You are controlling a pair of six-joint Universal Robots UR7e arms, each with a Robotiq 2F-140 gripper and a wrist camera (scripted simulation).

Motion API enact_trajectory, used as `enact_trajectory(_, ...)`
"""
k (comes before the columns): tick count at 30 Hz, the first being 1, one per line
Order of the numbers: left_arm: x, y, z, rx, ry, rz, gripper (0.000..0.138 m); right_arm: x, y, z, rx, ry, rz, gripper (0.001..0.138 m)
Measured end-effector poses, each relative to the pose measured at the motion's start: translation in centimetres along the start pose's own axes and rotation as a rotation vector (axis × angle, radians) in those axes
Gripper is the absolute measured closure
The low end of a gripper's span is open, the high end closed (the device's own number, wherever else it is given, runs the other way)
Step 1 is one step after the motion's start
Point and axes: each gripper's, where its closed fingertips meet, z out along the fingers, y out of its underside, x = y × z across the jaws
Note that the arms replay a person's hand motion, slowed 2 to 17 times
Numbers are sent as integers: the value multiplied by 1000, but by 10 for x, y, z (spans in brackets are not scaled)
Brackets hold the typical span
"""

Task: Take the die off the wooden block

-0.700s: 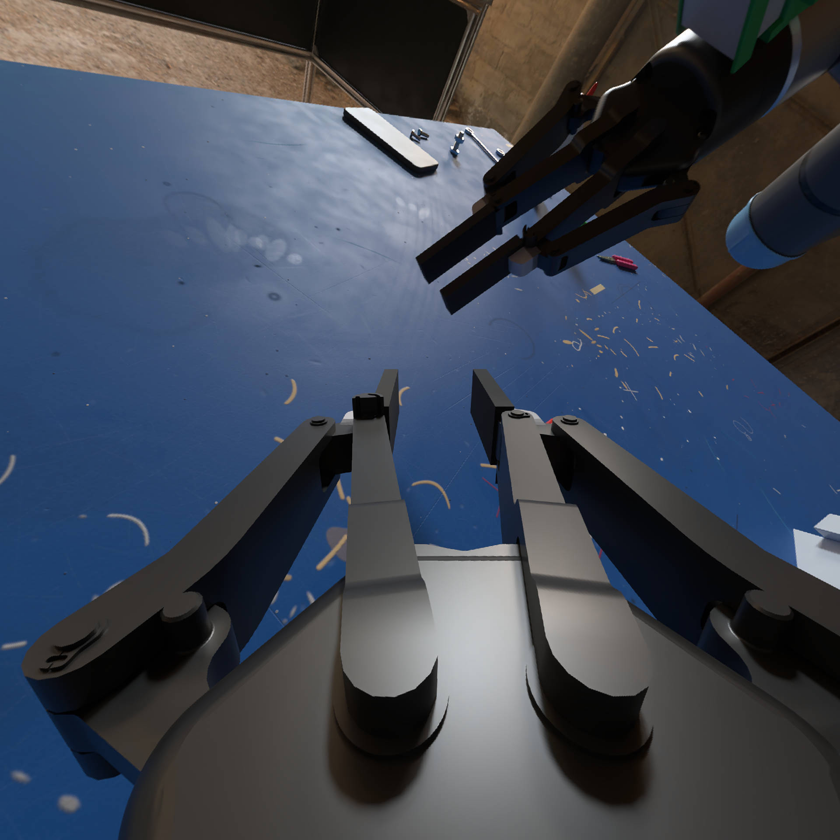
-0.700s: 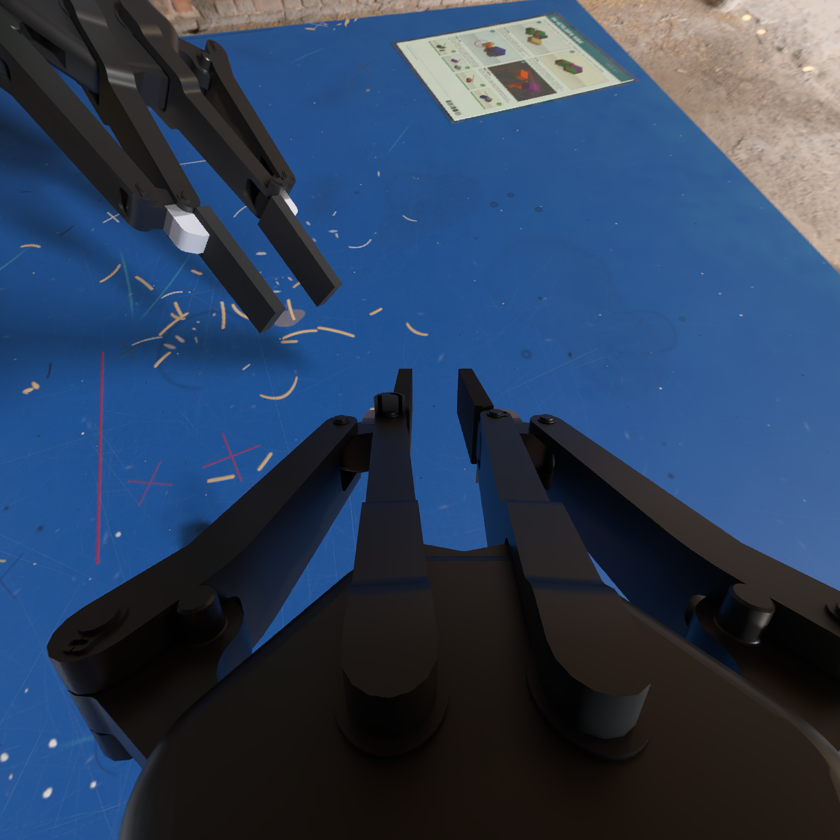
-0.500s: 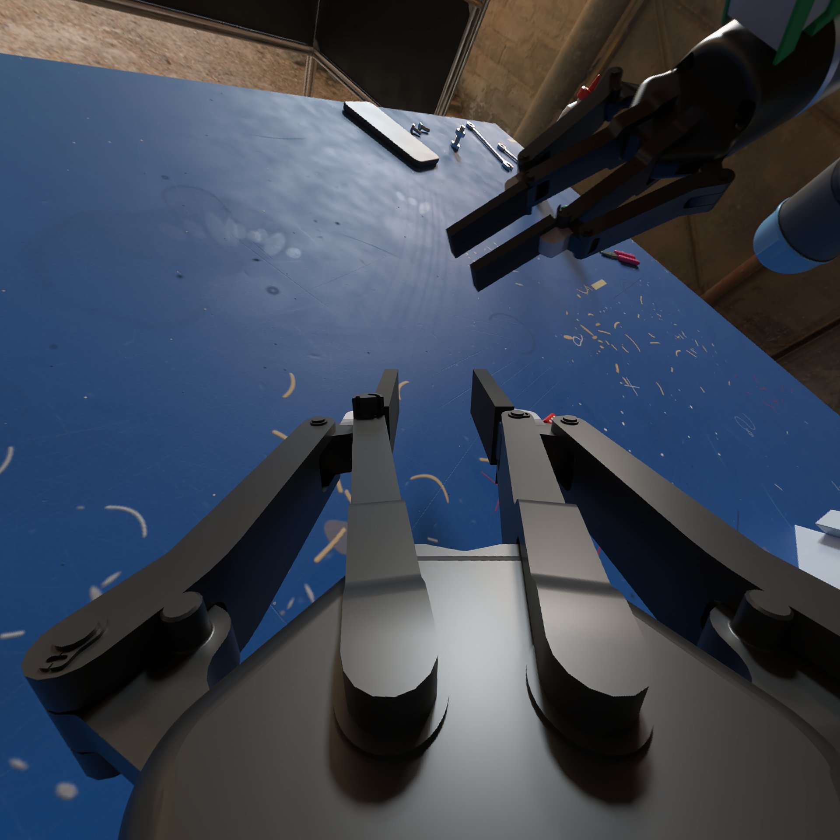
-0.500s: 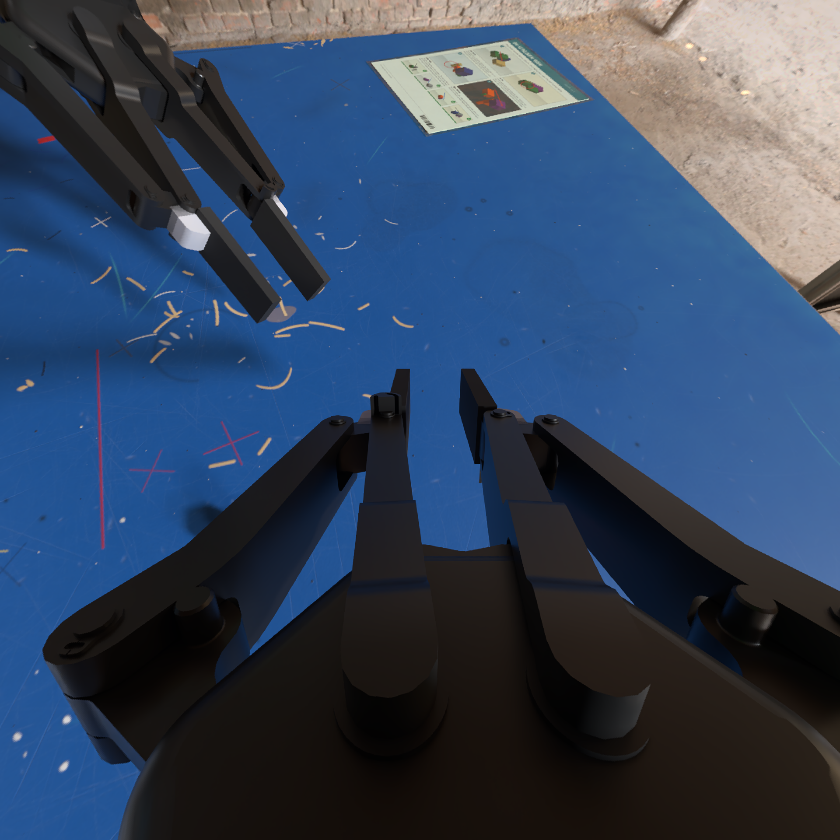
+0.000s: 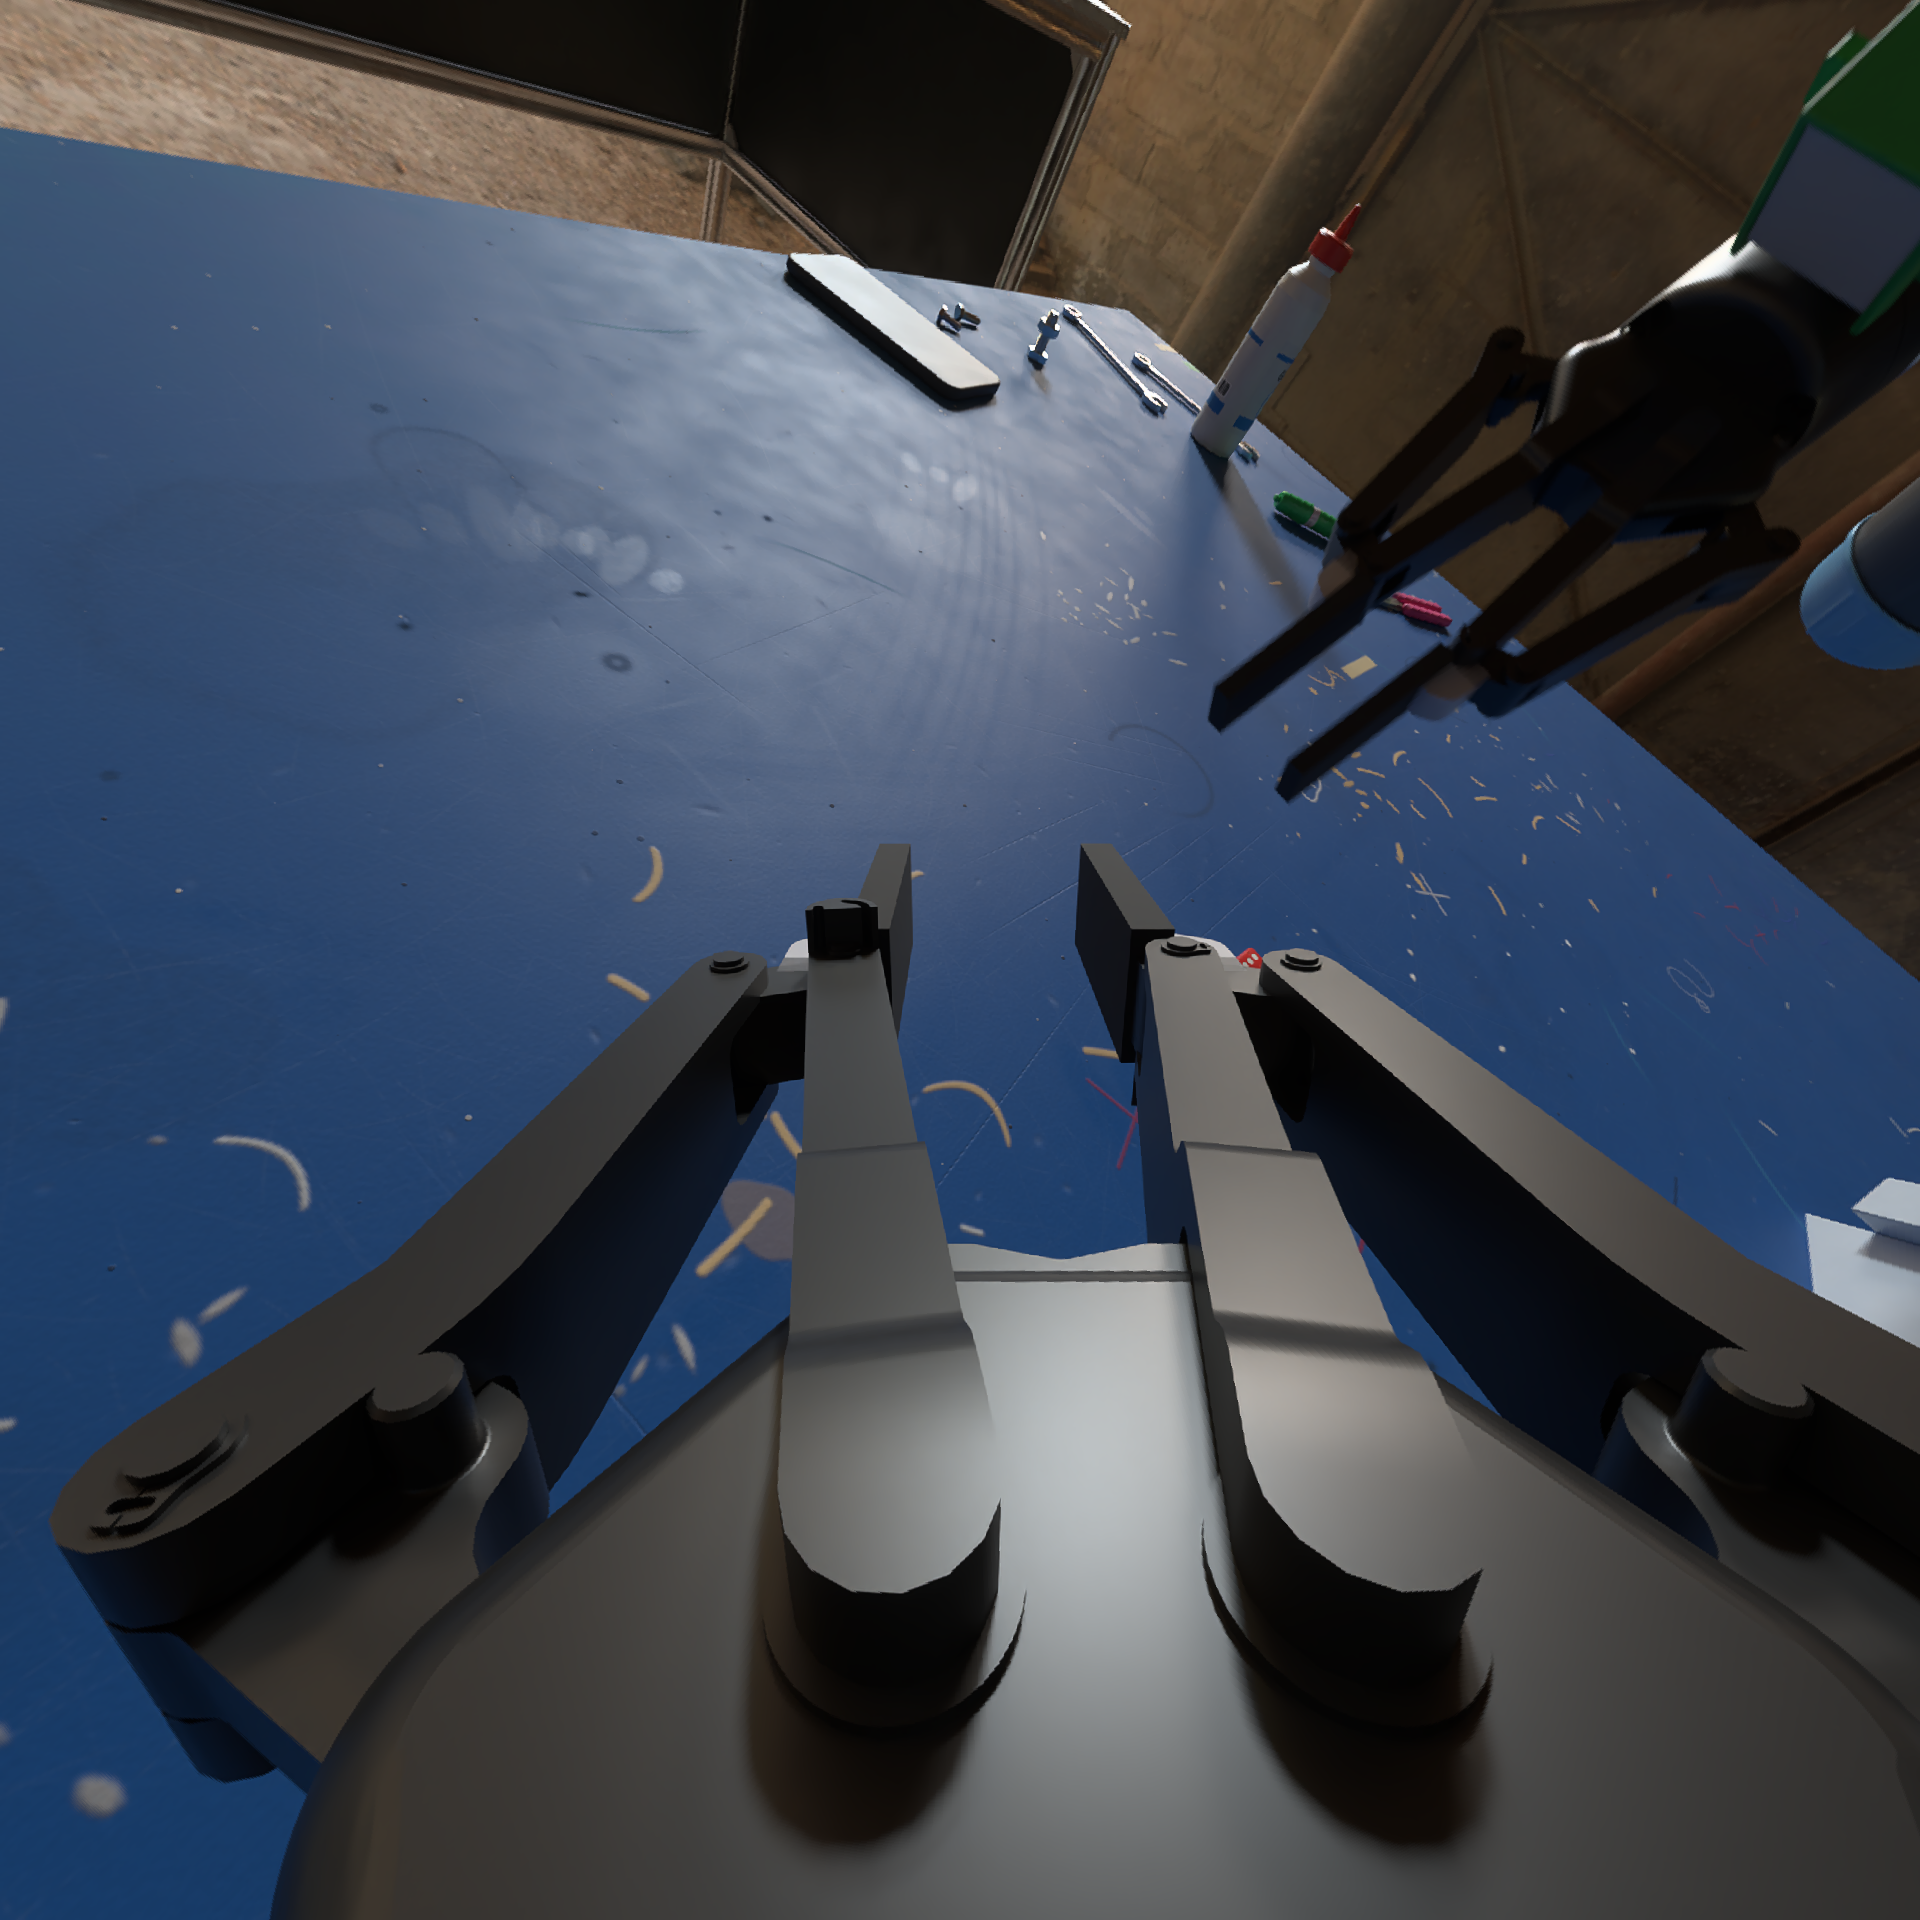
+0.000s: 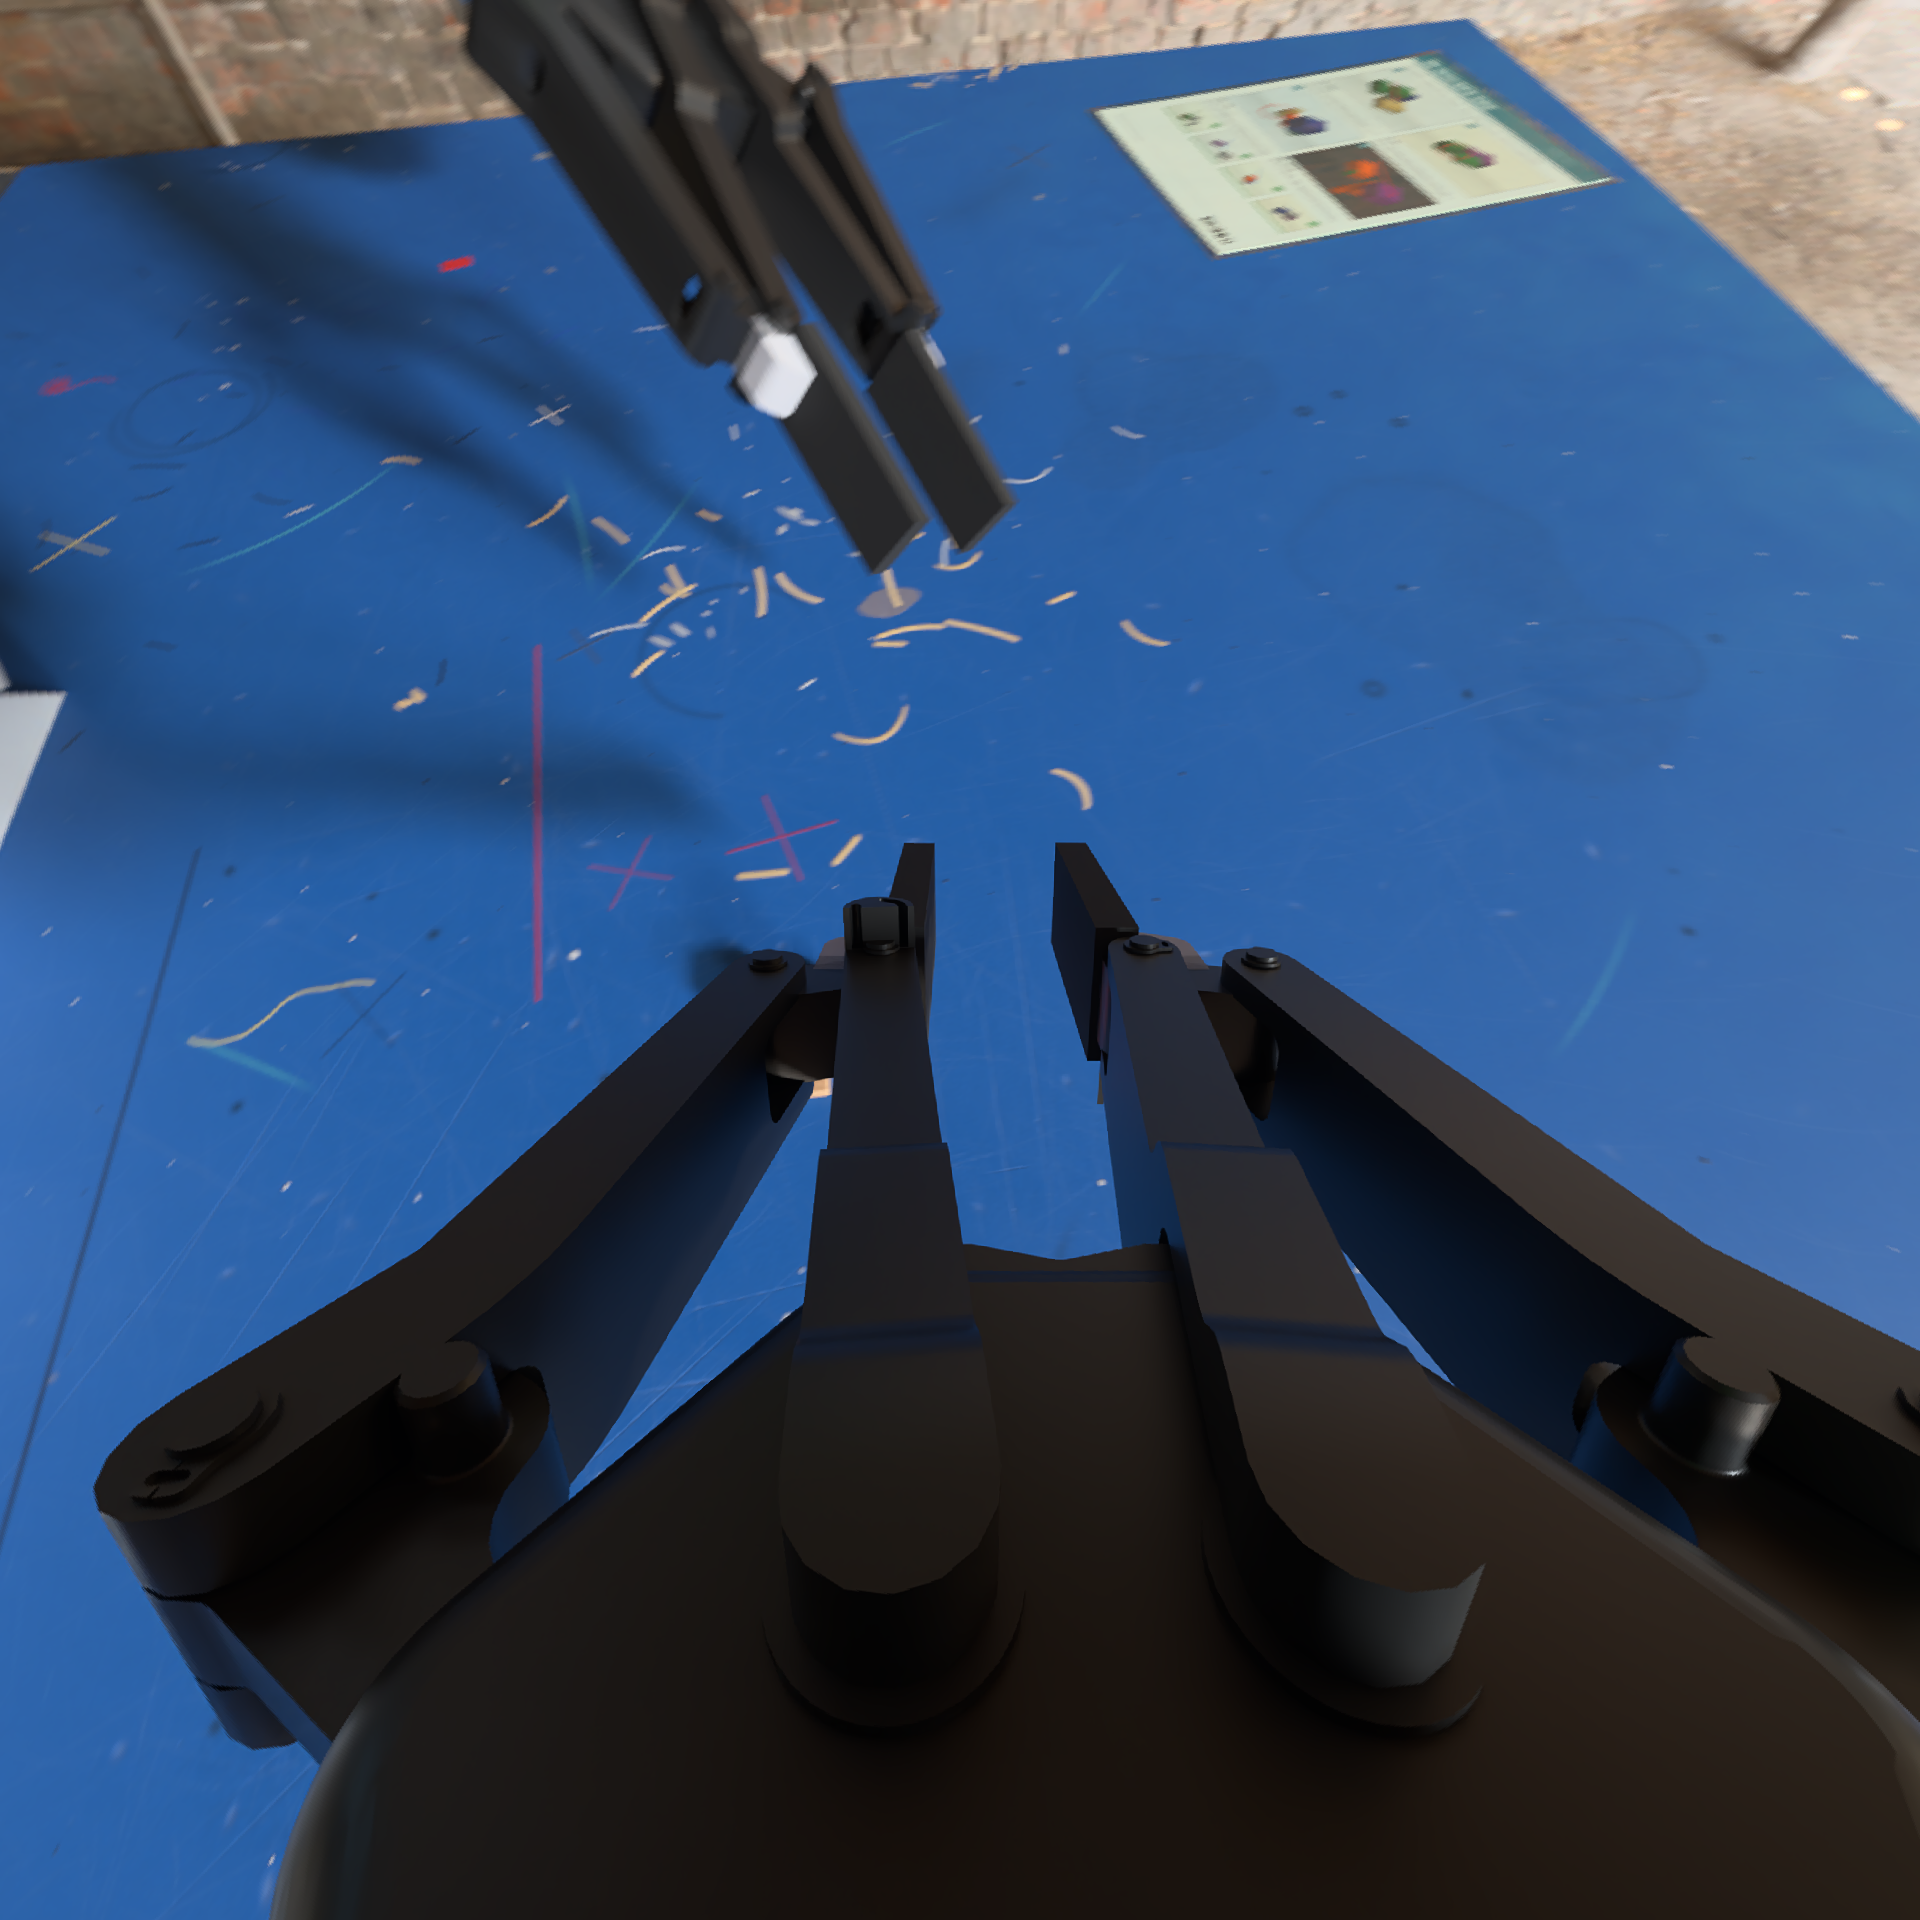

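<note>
No wooden block shows in either view. A tiny red speck point(image 5: 1250, 958) peeks out on the blue table point(image 5: 416, 727) just behind my left gripper's right finger; I cannot tell whether it is the die. My left gripper point(image 5: 992, 894) hangs above the table with its jaws apart and nothing between them. It also shows in the right wrist view point(image 6: 925, 525), high and centre. My right gripper point(image 6: 992, 883) is also parted and empty above the table. It shows in the left wrist view point(image 5: 1252, 753) at the upper right.
At the table's far end lie a black slab point(image 5: 888, 330), bolts and wrenches point(image 5: 1117, 358), a glue bottle point(image 5: 1262, 343), a green marker point(image 5: 1304, 514) and a pink one point(image 5: 1418, 610). A printed sheet point(image 6: 1351, 156) lies at a far corner. A white object point(image 5: 1870, 1236) sits at the right edge.
In the left wrist view my right gripper has drawn away to the right, uncovering the glue bottle and markers. In the right wrist view my left gripper now sits higher and nearer the centre.
</note>
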Motion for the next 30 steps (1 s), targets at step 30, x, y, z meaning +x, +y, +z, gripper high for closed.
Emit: enact_trajectory(30, 15, 5, -3, 31, -28, 1, 98, -60, 62, 42, -106, -145, -193, 114)
